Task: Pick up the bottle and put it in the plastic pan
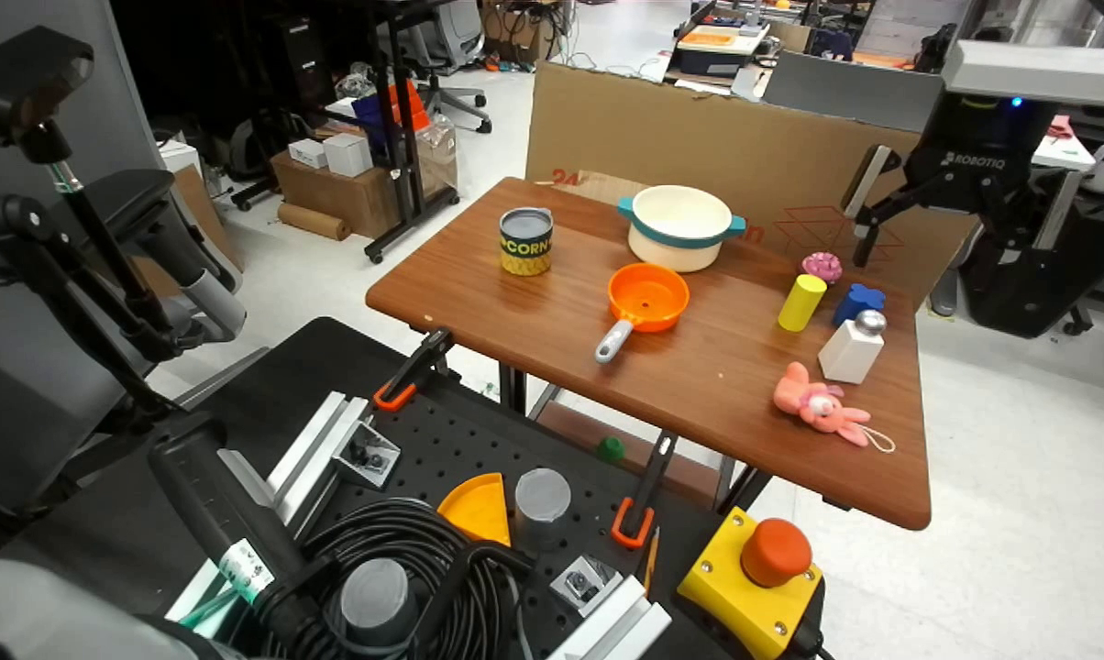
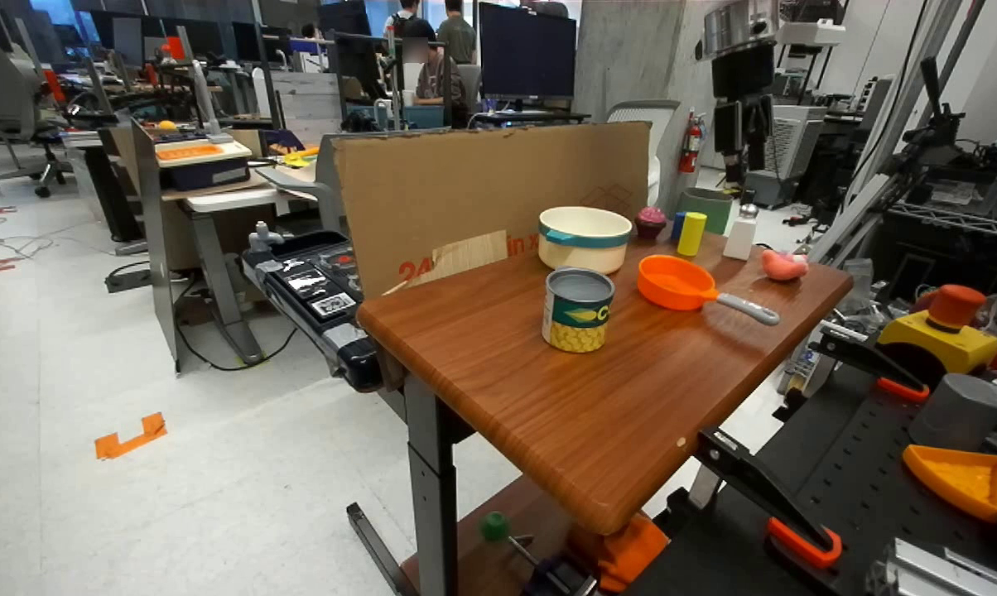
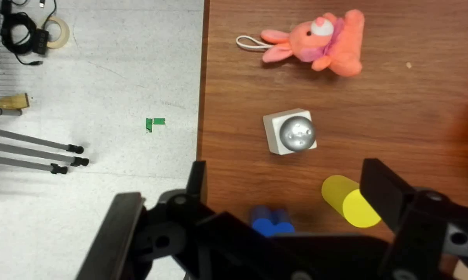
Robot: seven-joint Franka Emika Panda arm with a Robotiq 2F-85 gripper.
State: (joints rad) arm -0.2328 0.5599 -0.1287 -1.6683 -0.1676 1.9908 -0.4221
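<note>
Your white bottle (image 1: 847, 355) stands upright near the short edge of the table (image 1: 717, 385), between the coral plush rabbit (image 1: 798, 392) and the blue block (image 1: 859, 302), with the yellow cylinder (image 1: 801, 304) nearby. Bare wood gives you room between these and the orange pan (image 1: 648, 298). A cardboard sheet (image 1: 745, 160) borders one long edge. Your gripper (image 3: 285, 178) hangs raised, jaws spread wide and empty.

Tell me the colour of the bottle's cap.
Silvery grey; the bottle's cap shows best in the wrist view, seen from above.
</note>
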